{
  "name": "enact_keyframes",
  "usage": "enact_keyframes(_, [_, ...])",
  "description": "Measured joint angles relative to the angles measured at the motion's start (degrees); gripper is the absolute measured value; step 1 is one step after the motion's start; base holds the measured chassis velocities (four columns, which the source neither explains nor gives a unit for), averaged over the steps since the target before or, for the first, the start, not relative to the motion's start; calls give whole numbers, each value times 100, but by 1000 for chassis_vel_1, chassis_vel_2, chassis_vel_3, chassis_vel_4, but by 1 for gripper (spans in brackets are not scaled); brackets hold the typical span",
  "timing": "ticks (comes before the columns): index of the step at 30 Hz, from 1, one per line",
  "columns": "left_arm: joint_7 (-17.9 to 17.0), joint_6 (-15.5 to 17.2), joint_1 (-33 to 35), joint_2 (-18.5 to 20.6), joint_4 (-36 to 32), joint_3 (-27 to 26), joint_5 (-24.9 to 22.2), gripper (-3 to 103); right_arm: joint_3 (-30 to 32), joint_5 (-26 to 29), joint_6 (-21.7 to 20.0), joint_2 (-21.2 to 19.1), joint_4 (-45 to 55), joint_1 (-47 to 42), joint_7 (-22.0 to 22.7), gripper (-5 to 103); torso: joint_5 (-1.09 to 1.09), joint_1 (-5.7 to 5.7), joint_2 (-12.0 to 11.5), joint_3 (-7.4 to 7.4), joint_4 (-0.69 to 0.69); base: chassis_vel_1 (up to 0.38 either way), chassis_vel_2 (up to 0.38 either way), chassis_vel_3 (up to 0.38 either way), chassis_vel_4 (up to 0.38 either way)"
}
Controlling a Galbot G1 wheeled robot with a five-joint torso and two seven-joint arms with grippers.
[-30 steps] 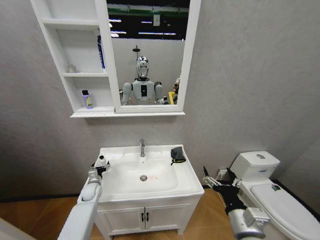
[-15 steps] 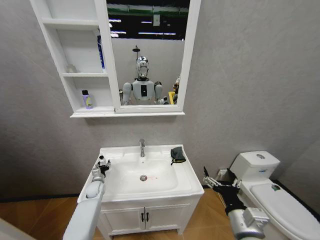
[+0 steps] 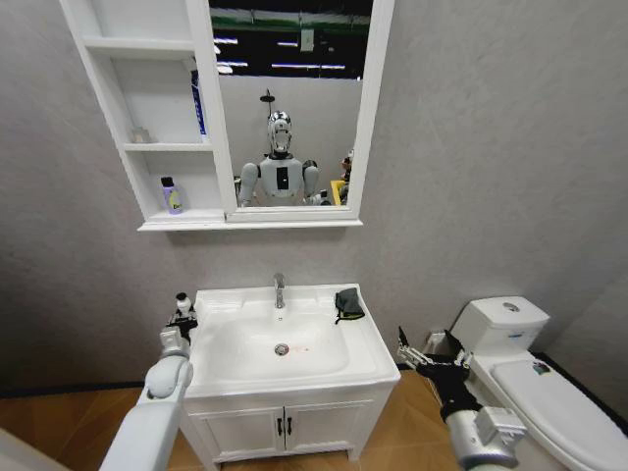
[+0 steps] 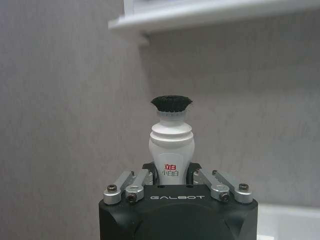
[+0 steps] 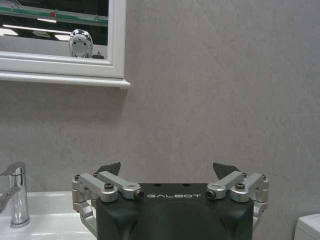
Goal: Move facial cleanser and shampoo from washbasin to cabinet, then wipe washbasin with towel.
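While the head view shows the left gripper [image 3: 181,316] just beside the left edge of the washbasin [image 3: 285,368], the left wrist view shows it closed around a white bottle [image 4: 171,150] with a black cap. Right of the washbasin, the right gripper [image 5: 169,172] hangs with fingers spread. The towel [image 3: 347,302] lies on the washbasin's back right corner.

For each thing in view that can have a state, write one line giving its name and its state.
Left gripper: shut on the white bottle, off the washbasin's left edge.
Right gripper: open, empty, right of the washbasin.
Towel: crumpled on the rim.
Cabinet: small purple-labelled bottle on its lowest shelf.
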Motion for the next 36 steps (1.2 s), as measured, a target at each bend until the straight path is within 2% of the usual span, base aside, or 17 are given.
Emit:
enact_keyframes(1, [-119,288,-15,147,-437,25,-238,30,-3,-4,4,5,-12,-20,-8,100,-4,0,0,0,2,0,0,0,0])
enact_keyframes(2, [-119,288,-15,147,-437,25,-238,30,-3,-4,4,5,-12,-20,-8,100,-4,0,0,0,2,0,0,0,0])
enact_keyframes(3, [-261,666,-86,338,-896,48,-527,30,-4,-7,13,10,-20,-37,-15,100,-2,0,0,0,0,0,0,0,0])
enact_keyframes(4, [-436,1204,-281,648,-1397,68,-1012,30,-6,-8,18,10,-27,-41,-20,100,-1,-1,0,0,0,0,0,0,0])
enact_keyframes(7, [-538,1437,-438,817,-1600,81,-1320,30,-8,-8,18,8,-31,-33,-22,100,-2,0,0,0,0,0,0,0,0])
enact_keyframes(8, [-705,1725,-804,1163,-1807,140,-1906,30,-18,-8,19,6,-43,-9,-24,100,-1,-1,0,0,0,0,0,0,0])
enact_keyframes(10, [-928,1960,-1506,1648,-1742,338,-2812,30,-40,-11,19,7,-90,6,-30,100,-2,0,0,0,1,0,0,0,0])
enact_keyframes(11, [-928,1960,-1506,1648,-1742,338,-2812,30,-40,-11,19,7,-90,6,-30,100,-2,0,0,0,1,0,0,0,0])
enact_keyframes(12, [-947,1984,-1710,1742,-1645,411,-2949,30,-48,-16,19,7,-106,6,-36,100,-3,0,0,0,1,0,0,0,0])
enact_keyframes(13, [-923,2009,-2322,1973,-1310,658,-3137,30,-66,-39,27,11,-143,-5,-58,100,-4,0,0,1,1,0,0,0,0])
enact_keyframes(14, [-923,2009,-2322,1973,-1310,658,-3137,30,-66,-39,27,11,-143,-5,-58,100,-4,0,0,1,1,0,0,0,0])
enact_keyframes(16, [-862,2019,-3378,2142,-606,1236,-3412,30,-93,-75,41,21,-161,-22,-86,100,0,1,0,1,0,0,0,0,0])
enact_keyframes(18, [-863,2036,-3545,2143,-465,1368,-3480,30,-93,-77,41,22,-161,-25,-87,100,-1,1,0,1,0,0,0,0,0])
enact_keyframes(20, [-796,2104,-4138,2081,144,1864,-3650,30,-81,-82,44,20,-139,-66,-89,100,-4,1,-1,2,0,0,0,0,0])
enact_keyframes(21, [-796,2104,-4138,2081,144,1864,-3650,30,-81,-82,44,20,-139,-66,-89,100,-4,1,-1,2,0,0,0,0,0])
enact_keyframes(25, [-684,2228,-4997,1830,1056,2482,-3788,30,-58,-111,85,30,-71,-183,-89,100,-3,2,-1,2,-1,0,0,0,0])
enact_keyframes(36, [-291,2119,-5929,1496,2315,2970,-3424,30,-97,-215,143,84,-87,-222,-93,100,-3,1,-1,1,3,0,0,0,0])
